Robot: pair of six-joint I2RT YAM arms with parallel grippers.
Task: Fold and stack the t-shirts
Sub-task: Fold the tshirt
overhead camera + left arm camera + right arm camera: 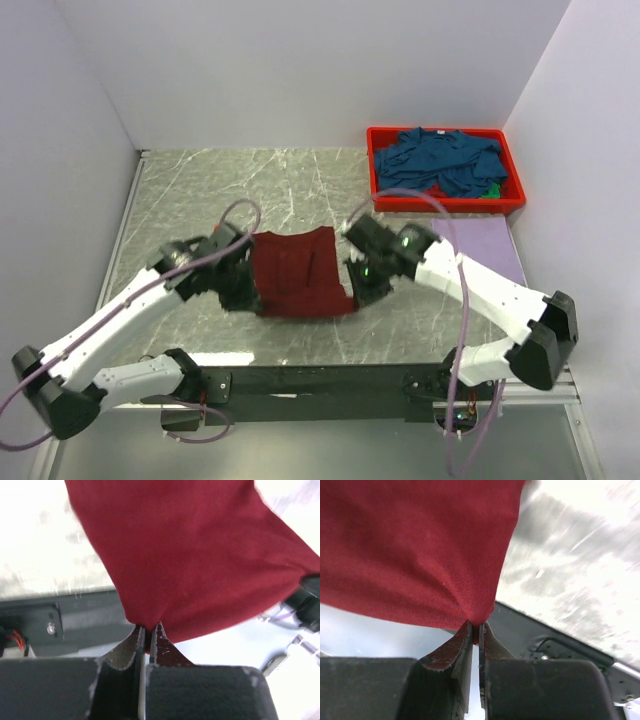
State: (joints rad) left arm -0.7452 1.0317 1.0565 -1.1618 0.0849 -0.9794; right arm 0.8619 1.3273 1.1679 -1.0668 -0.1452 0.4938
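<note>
A dark maroon t-shirt (298,272) hangs stretched between my two grippers over the middle of the table. My left gripper (243,292) is shut on its left near corner; in the left wrist view the cloth (200,555) is pinched between the fingertips (131,641). My right gripper (358,290) is shut on its right near corner; in the right wrist view the cloth (410,550) runs into the closed fingertips (463,639). Teal-blue t-shirts (440,160) lie piled in the red bin. A pale lavender t-shirt (480,250) lies flat at the right, partly under my right arm.
The red plastic bin (445,204) stands at the back right corner. White walls close in the table at the back, left and right. The black mounting rail (330,378) runs along the near edge.
</note>
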